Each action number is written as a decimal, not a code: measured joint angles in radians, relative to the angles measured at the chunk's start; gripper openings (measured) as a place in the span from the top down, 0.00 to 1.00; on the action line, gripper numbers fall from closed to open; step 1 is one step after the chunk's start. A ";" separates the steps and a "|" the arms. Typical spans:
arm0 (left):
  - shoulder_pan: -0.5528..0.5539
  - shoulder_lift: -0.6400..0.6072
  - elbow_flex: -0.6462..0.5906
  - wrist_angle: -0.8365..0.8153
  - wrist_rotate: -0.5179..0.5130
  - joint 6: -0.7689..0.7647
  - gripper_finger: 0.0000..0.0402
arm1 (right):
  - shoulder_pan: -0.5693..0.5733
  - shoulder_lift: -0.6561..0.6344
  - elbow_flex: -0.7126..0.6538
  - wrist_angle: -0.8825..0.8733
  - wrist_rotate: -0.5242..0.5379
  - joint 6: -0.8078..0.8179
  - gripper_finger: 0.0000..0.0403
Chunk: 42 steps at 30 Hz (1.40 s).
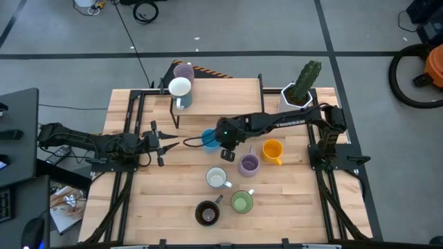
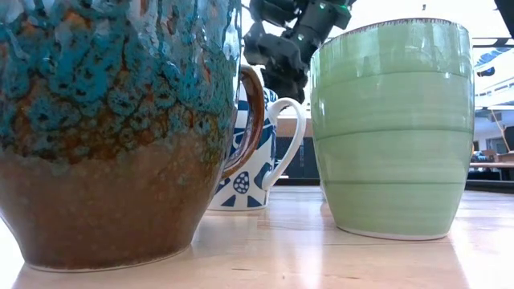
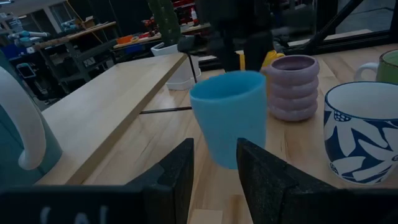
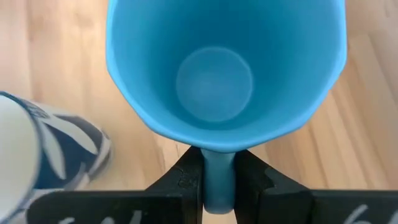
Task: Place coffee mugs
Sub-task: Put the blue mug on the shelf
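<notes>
right gripper [image 4: 217,177] is pinched on the handle of the blue mug [image 4: 224,74], mug mouth-up, its handle standing upright between the fingers. In the high view the blue mug [image 1: 209,139] sits mid-worktop [image 1: 297,207], just in front of the raised shelf [image 1: 221,97], right arm reaching in from the right side

key relation: shelf lies beyond the mug, away from the front edge, with a blue-grey mug [image 1: 180,88] and a lilac mug [image 1: 183,70] already at its left end. I'd judge the carry goes up and back onto the shelf, with free board to the right of those two

left gripper [image 1: 158,143] sits just left of the blue mug, fingers part spread and empty, aimed at it. It's close by, but the right one has the grip, so watch for a clash if the mug swings left

rest still on the worktop: second lilac mug [image 1: 248,164], orange mug [image 1: 273,150], white patterned mug [image 1: 217,178], green mug [image 1: 241,202], brown mug [image 1: 207,213]. Cactus pot [image 1: 299,93] is at the shelf's right end

views: right wrist shows the handle pinch, which the high view hides under the arm. Left wrist view shows the blue mug [image 3: 229,115] hanging clear above the boards; overhead can't give that. Low view is mostly blocked by the brown [image 2: 112,128] and green [image 2: 391,128] mugs
</notes>
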 joint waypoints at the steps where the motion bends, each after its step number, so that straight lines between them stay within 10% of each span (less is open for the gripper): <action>1: 0.000 0.000 0.000 0.000 0.000 0.000 0.68 | 0.000 0.000 0.017 -0.007 -0.005 -0.004 0.86; 18: 0.000 0.000 0.000 0.001 0.000 -0.020 0.68 | -0.122 -0.004 0.376 -0.303 0.104 -0.077 0.86; 42: 0.000 0.000 0.000 -0.013 0.000 -0.188 0.68 | -0.391 -0.002 0.384 -0.332 0.024 -0.143 0.86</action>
